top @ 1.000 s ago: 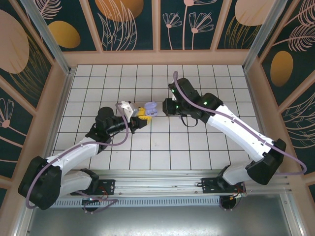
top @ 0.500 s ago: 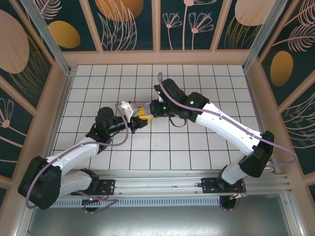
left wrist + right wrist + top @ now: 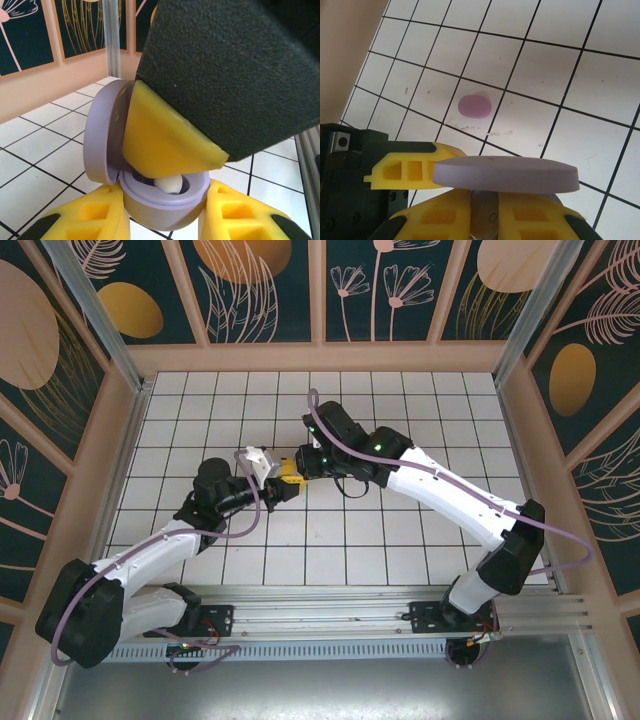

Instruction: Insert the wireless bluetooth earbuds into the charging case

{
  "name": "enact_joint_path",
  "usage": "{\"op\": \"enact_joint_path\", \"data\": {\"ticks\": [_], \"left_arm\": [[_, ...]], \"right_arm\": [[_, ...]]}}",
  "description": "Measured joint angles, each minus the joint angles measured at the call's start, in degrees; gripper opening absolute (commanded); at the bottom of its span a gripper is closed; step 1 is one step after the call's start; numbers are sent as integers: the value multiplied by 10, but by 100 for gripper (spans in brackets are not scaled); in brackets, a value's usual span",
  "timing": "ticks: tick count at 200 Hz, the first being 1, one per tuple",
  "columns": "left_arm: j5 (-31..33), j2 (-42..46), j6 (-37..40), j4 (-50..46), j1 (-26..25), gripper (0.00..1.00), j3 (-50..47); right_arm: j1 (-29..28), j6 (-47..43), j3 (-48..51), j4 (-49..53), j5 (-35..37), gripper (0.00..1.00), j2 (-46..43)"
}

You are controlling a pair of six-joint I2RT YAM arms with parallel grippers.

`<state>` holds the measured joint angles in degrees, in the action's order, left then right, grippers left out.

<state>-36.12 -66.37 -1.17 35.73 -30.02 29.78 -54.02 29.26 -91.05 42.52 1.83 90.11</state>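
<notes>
My left fingers (image 3: 85,215) are closed on the charging case (image 3: 160,202), one yellow finger on each side of its lavender base, holding it up off the table (image 3: 560,65). The case is open, and its lid (image 3: 100,130) stands hinged up on the left of the base in my left wrist view. My right fingers (image 3: 160,135) come down into the case from above, drawn close together, their yellow tips inside the rim of the base and just beside the raised lid. They pinch a pale earbud (image 3: 167,183), which sits low in the base under those tips. I cannot tell whether it is fully seated in its well. From my right wrist, a second earbud (image 3: 474,106), a small purple-pink nub, lies on a white tile of the table beyond the case's lid, apart from the case.
</notes>
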Motion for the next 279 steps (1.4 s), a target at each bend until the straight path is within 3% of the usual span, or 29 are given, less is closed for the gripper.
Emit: {"op": "enact_joint_path", "data": {"ticks": [32,70,147,199,227,279], "left_arm": [[0,0,0,0,0,11,0],[0,3,0,0,0,11,0],[1,5,0,0,0,12,0],[3,15,0,0,0,12,-10],[6,19,0,0,0,12,-14],[7,26,0,0,0,12,-15]], "right_arm": [[0,-3,-5,5,3,28,3],[-2,-4,-12,10,3,33,6],[-3,-4,-16,10,2,33,1],[7,-4,-16,8,3,34,-55],[56,-2,3,-2,-1,34,-113],[209,12,134,-19,-30,34,-196]]}}
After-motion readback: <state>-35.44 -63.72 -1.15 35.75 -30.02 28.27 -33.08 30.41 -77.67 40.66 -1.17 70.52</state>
